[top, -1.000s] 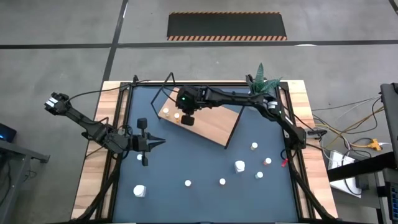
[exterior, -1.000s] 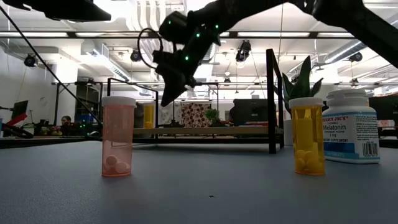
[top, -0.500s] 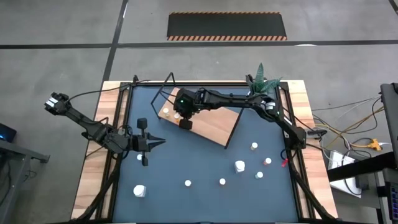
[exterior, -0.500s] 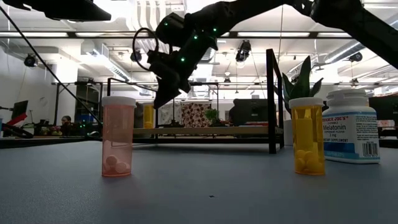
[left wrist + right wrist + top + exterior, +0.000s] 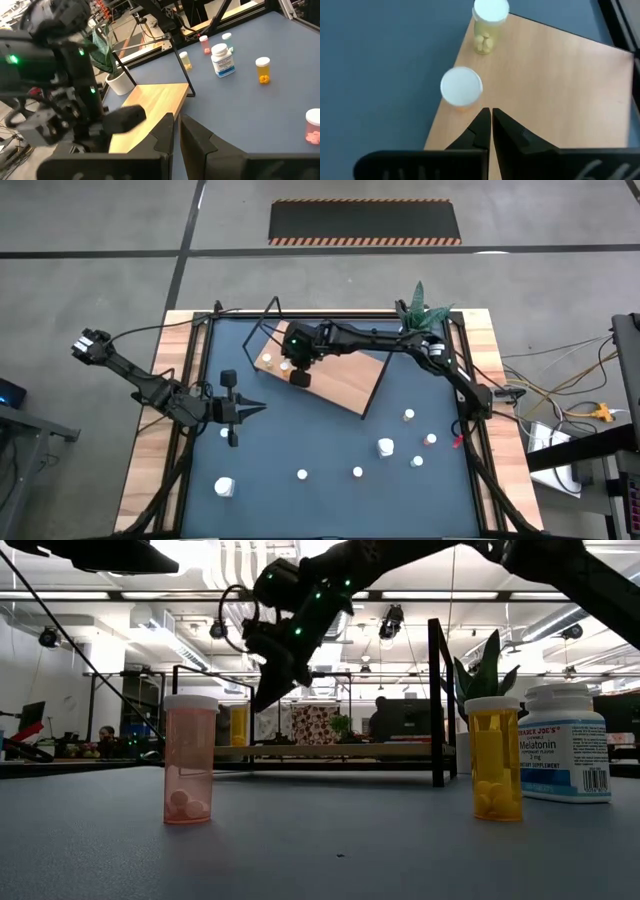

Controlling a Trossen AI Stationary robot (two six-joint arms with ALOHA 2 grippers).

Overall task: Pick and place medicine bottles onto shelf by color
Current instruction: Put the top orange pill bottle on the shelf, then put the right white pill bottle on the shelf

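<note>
While my right gripper (image 5: 299,378) hangs above the near-left corner of the shelf (image 5: 340,385) with its fingers pressed together and empty, two medicine bottles stand on that corner just under it: a yellowish bottle (image 5: 488,24) and a white-capped orange bottle (image 5: 461,88) near the board's edge. My left gripper (image 5: 258,409) waits over the left side of the table (image 5: 300,445), fingers likewise closed on nothing. The other bottles are scattered on the blue top toward the right and front, among them a large white bottle (image 5: 386,447) and a pink bottle (image 5: 190,759) and an amber bottle (image 5: 494,759) that the low view shows upright.

I judge these to be light, stiff plastic cylinders, pills loose inside, smooth-walled and a bit slippery. Tall and narrow, they should tip easily if nudged, so I would open wide, come straight down and close across the body just below the cap. The large white one looks heavier and needs a wider spread.
</note>
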